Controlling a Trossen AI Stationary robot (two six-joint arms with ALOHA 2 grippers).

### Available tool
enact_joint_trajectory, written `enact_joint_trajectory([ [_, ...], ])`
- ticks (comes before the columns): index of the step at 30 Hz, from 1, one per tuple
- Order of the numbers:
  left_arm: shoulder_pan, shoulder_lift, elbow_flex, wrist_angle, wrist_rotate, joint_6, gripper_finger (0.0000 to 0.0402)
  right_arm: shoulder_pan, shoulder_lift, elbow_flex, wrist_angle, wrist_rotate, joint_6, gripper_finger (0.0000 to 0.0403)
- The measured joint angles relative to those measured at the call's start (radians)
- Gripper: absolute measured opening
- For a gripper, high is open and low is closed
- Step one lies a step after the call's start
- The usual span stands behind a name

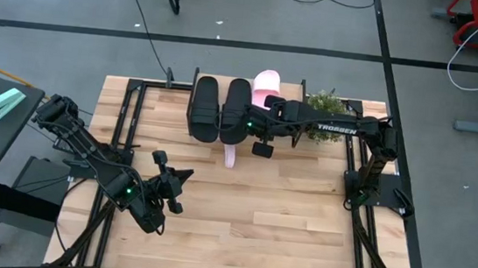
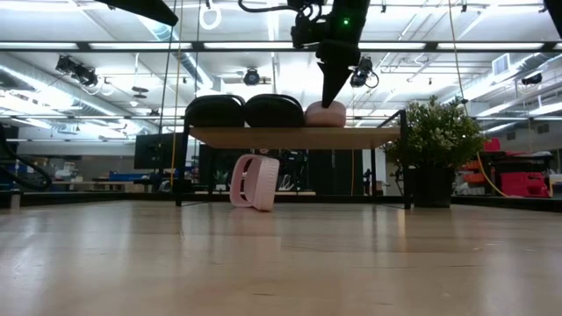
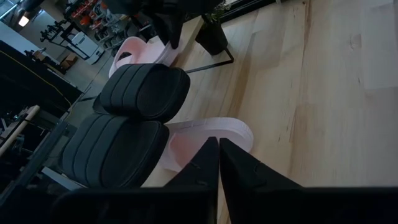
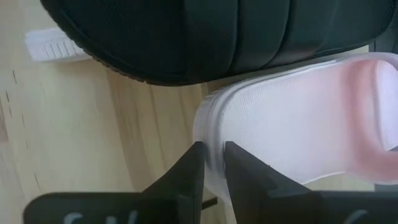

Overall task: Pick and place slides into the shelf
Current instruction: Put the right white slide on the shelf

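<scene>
Nearest the front edge of the table (image 1: 256,232), well short of the shelf (image 2: 290,137), the left gripper (image 1: 184,174) hovers over bare wood, fingers pressed almost together with nothing between them.

On to the shelf itself: a light wood board on thin black legs, and it carries three slides. Two black slides (image 1: 219,108) lie side by side on top, matte with ribbed broad straps, long axes running front to back across the board. Just beside them, towards the plant (image 2: 442,132), sits a pink slide (image 2: 325,113), pale with a fine textured footbed, lined up the same way as the black pair.

The right gripper (image 4: 214,163) is down at that pink slide's edge, its narrow-set fingers straddling the rim of the sole; whether they are truly pinching it, I cannot tell.

Under the shelf, on the tabletop, the second pink slide (image 2: 254,182) stands tipped on its side, its end poking out beyond the shelf's front edge.
</scene>
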Motion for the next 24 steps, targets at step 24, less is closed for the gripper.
enact_joint_trajectory([
  [24,0.000,0.000,0.000,0.000,0.000,0.000,0.0025,-0.005,0.000,0.000,0.005,-0.046,-0.018,0.0091],
])
